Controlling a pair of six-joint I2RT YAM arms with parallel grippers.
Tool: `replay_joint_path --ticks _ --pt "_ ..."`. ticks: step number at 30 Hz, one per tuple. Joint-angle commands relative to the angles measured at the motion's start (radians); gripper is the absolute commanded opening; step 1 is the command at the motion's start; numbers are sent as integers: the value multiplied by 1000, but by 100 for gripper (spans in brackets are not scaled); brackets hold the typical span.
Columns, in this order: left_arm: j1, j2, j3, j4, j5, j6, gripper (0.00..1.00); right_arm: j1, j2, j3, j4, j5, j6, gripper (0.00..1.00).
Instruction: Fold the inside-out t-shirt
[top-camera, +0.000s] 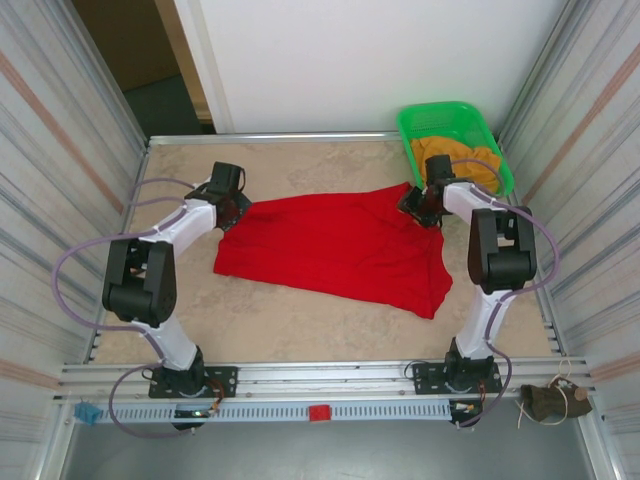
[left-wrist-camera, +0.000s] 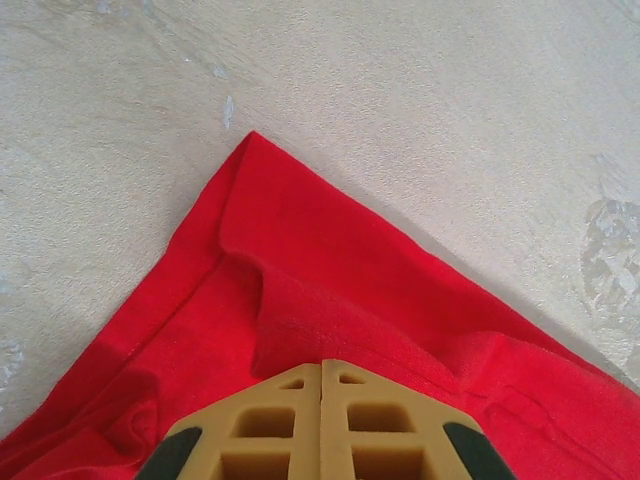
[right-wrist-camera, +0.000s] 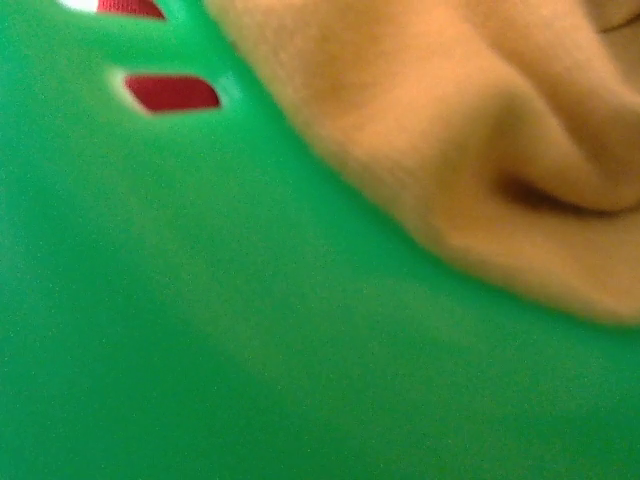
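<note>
Watch the inside-out t-shirt (top-camera: 340, 245), spread rumpled across mid-frame on the bench (top-camera: 300, 330). Pinched at its left corner by the left gripper (left-wrist-camera: 321, 365), closed tight on puckered cloth. Cannot tell open from closed for the right gripper (top-camera: 418, 205), at the upper right corner, just beside the green basket (top-camera: 455, 118) holding the orange cloth (top-camera: 470, 155). Likely troubles: pulling on one corner alone and dragging the cloth askew; knocking the basket rim; losing so thin a pinch mid-fold.
</note>
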Motion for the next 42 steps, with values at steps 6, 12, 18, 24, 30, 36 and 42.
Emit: replay_joint_path --ticks 6,12,18,24,30,36,42 --pt "8 -56 -21 16 -13 20 0 17 39 70 -22 7 7 0" --pt "44 -75 -11 11 -10 69 0 19 -87 60 -24 -42 -1 0" --pt "94 -95 27 4 12 166 0 27 -241 62 -63 -46 -2 0" --pt "139 -89 55 -13 88 257 0 38 -373 2 -95 -36 4 0" --pt "175 -96 34 -20 172 299 0 54 -531 -97 -130 0 -1 0" --pt "186 -145 -10 -20 210 304 0 52 -686 -152 -200 36 -15 0" --pt "185 -210 -49 -47 223 304 0 68 -844 -223 -283 46 -6 0"
